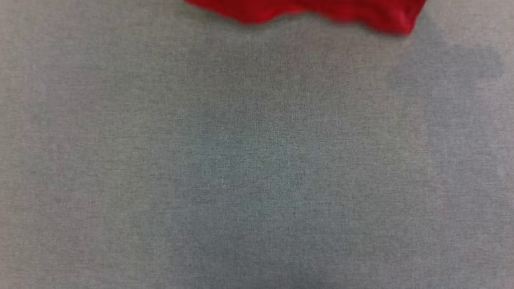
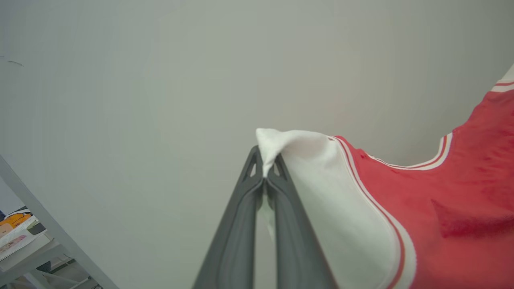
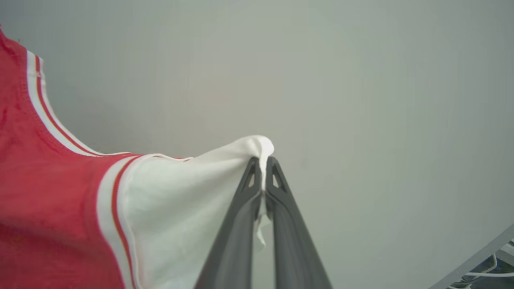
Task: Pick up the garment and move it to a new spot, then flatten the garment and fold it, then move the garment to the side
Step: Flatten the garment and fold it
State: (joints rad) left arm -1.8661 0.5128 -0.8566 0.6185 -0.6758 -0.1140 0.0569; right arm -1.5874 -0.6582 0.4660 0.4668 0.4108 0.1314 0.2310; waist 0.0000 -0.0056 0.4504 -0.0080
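Observation:
The garment is red with white sleeves and white-and-red striped trim. In the head view only its red lower hem (image 1: 321, 12) hangs at the top edge, above the grey cloth-covered table (image 1: 257, 160). My left gripper (image 2: 266, 164) is shut on the tip of one white sleeve (image 2: 305, 148), and the red body (image 2: 461, 200) hangs off to that view's right. My right gripper (image 3: 263, 166) is shut on the tip of the other white sleeve (image 3: 192, 188), with the red body (image 3: 44, 192) to that view's left. The garment is held up, spread between the two grippers.
A plain pale wall (image 2: 200, 80) stands behind both grippers. A grey table edge and cluttered shelves (image 2: 24, 237) show at the left wrist view's lower left. A grey frame with cables (image 3: 482, 261) shows at the right wrist view's lower right.

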